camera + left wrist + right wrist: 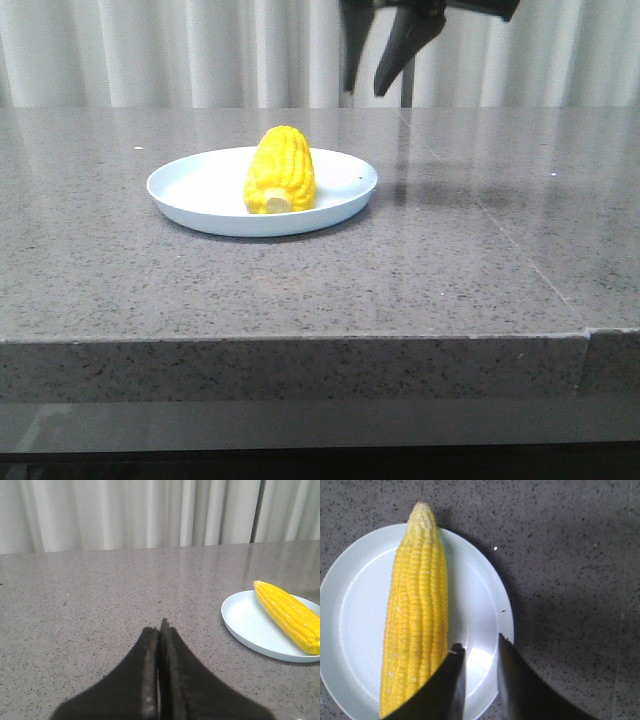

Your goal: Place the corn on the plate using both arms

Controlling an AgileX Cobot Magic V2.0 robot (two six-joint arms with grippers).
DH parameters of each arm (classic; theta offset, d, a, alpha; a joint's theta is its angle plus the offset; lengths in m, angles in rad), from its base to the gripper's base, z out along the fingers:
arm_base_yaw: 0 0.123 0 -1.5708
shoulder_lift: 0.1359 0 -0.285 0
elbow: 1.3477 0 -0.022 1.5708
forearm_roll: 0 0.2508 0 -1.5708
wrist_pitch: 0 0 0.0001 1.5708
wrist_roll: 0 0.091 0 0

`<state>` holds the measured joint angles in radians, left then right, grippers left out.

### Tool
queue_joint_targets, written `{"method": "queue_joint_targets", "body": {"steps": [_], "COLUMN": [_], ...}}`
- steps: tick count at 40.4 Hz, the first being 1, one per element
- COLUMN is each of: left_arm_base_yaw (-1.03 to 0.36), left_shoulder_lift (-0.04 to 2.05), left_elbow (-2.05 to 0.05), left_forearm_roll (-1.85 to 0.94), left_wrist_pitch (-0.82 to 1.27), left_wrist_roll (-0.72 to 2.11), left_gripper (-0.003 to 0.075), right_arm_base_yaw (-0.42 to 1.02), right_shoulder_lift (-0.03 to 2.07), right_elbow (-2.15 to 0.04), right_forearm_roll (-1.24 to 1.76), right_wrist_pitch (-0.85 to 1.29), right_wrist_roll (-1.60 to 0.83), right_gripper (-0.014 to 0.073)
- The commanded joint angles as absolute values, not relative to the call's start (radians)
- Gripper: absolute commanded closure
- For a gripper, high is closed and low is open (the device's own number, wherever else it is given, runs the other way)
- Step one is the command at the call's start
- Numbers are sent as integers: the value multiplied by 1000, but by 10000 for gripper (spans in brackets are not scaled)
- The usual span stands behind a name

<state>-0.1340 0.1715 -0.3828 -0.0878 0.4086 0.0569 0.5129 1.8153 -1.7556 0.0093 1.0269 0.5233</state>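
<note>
The yellow corn [281,171] lies on the pale blue-white plate [190,185] near the middle of the table, its cream stub end toward the front. It also shows in the left wrist view [288,614] on the plate [242,620], and in the right wrist view [416,615] lengthwise across the plate [350,605]. My right gripper [370,88] hangs open and empty high above the plate's right rim; its fingertips [455,652] stand apart over the rim. My left gripper [161,628] is shut and empty, high over the bare table, with the plate off to one side.
The grey speckled stone table [480,250] has a seam [470,200] running back on the right and a front edge [300,340]. White curtains [150,50] hang behind it.
</note>
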Motion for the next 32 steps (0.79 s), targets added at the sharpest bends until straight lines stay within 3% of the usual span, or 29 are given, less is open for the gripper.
{"method": "queue_joint_targets", "body": {"steps": [1,14,24,32], "left_arm_base_yaw": [-134,-134,-134,-134], "left_shoulder_lift": [181,181,181,181], "left_elbow": [-411,-411,-411,-411], "left_forearm_roll": [-93,-93,-93,-93], "left_wrist_pitch": [337,337,337,337], "left_wrist_roll": [48,48,48,48], "left_gripper": [741,741,741,741], "right_arm_base_yaw": [464,262,135,124], "right_shoulder_lift": [1730,1648,1430,1182], "right_elbow": [-1784,-1706,-1392,-1079], "right_forearm_roll": [80,116,116,114], "right_wrist_pitch": [1006,1058,909,701], "right_wrist_roll": [434,284,192,153], "right_gripper": [561,655,655,655]}}
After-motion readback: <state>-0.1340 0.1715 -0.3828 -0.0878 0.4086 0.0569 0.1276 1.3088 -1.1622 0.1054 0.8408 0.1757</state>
